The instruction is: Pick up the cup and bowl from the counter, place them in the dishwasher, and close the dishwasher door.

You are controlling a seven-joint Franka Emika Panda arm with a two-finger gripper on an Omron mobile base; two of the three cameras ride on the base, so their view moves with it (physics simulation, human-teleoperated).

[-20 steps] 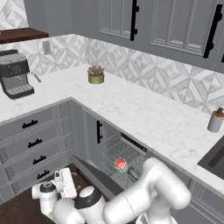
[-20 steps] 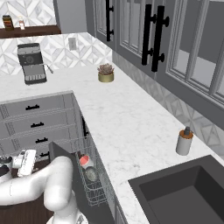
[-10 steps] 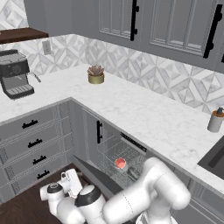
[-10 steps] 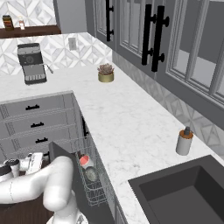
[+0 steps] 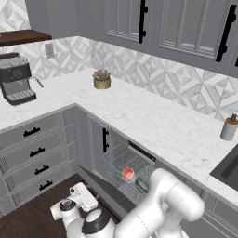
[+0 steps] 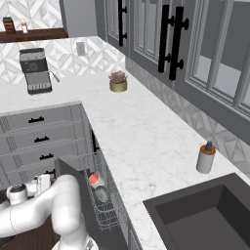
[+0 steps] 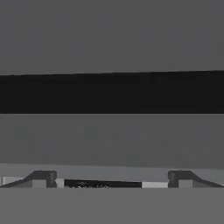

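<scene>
the cup point(image 5: 127, 174) lies on its side in the wire rack of the dishwasher point(image 5: 132, 168) with its red inside showing, and the dark bowl point(image 6: 102, 195) sits just beside it in the same rack, both off the white marble tabletop point(image 5: 153, 122). the gripper point(image 5: 82, 197) hangs low by the outer edge of the dropped dishwasher door point(image 6: 73, 188), lower and nearer to that edge than it was a second ago, when it sat further out over the dark floor point(image 5: 28, 223). up close, its fingertips point(image 7: 43, 178) stand wide apart, facing a flat grey panel crossed by a dark band.
</scene>
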